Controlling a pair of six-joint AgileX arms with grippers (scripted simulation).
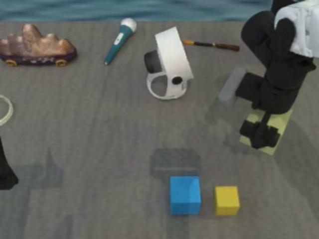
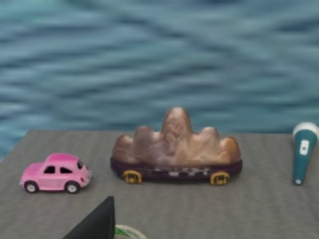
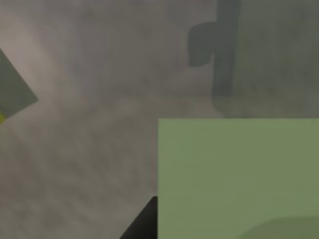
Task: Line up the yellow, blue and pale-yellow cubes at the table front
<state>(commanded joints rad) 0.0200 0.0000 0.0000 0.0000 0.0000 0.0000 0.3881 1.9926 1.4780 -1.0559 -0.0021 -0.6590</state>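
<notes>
Left arm [image 1: 6,172]: parked at the table's left edge, only one of its jaws in sight, so their state cannot be told. Blue cube [image 1: 185,194] and yellow cube [image 1: 227,200]: side by side near the front edge, right of centre, apart by a narrow gap. Right gripper [image 1: 260,133]: directly over the pale cube [image 1: 280,130], which sits toward the right edge, behind and to the right of the yellow cube and turned askew to the front edge. Whether the jaws grip the pale cube cannot be told; the wrist view shows only its flat, matte, pale yellow-green top [image 3: 238,174] filling the near field. The right arm is nearer; the cube's likely place is beside the yellow one.
</notes>
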